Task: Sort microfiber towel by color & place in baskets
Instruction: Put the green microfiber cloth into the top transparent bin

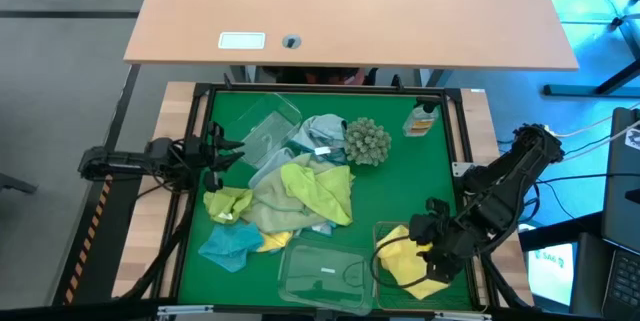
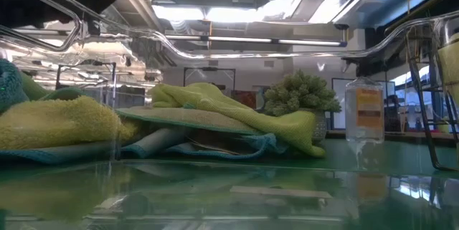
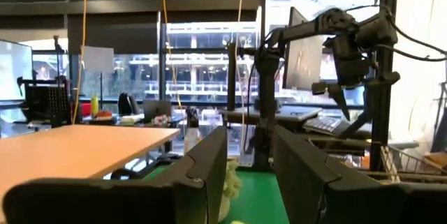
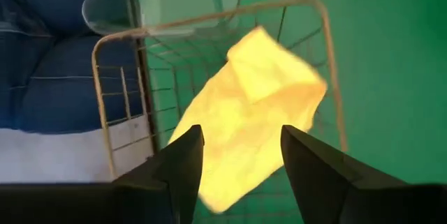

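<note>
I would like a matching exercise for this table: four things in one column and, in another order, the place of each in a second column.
Things
1. yellow towel
2. spiky ball
3. bottle with orange label
4. left gripper

Places
A. at the table's left edge, open, holding nothing
B. near the far right corner of the green mat
C. in the wire basket, under the open right gripper
D. beside the towel pile, on its far right side

Pairs: 1-C, 2-D, 3-B, 4-A
</note>
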{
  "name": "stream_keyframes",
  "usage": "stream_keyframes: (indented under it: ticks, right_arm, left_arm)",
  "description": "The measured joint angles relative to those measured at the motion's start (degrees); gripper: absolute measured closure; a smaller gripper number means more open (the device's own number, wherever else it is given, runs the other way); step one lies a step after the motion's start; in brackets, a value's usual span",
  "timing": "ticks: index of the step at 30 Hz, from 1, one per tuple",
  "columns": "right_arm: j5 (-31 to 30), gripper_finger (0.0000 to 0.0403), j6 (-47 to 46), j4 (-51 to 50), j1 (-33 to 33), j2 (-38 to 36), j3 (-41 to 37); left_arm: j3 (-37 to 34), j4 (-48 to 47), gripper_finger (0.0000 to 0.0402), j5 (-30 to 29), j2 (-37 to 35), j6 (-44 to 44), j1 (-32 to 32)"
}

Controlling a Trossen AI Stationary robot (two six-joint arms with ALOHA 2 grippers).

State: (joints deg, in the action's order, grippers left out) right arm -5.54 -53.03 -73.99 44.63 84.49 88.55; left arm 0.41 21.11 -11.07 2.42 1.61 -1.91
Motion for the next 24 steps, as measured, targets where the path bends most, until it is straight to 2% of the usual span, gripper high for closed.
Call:
stream_keyframes:
  ticks: [7, 11, 18, 24]
  right_arm:
    - [-2.5, 0.0214, 12.7, -2.5, -6.2, -0.7, 0.0]
    - [-2.5, 0.0214, 21.8, -3.0, -11.4, -1.1, 0.0]
    - [-3.1, 0.0214, 34.5, -2.8, -18.6, -2.6, 0.0]
    - [-6.6, 0.0214, 41.9, -1.8, -23.0, -2.9, -0.4]
  left_arm:
    - [0.1, 6.9, 0.0292, 0.0, 7.0, -0.4, 0.0]
    - [2.0, 7.0, 0.0292, 0.0, 11.0, -2.6, -0.1]
    - [8.2, 7.1, 0.0292, 0.4, 20.5, -2.7, -1.8]
    - [15.4, 6.8, 0.0292, 0.4, 31.9, -2.5, -2.9]
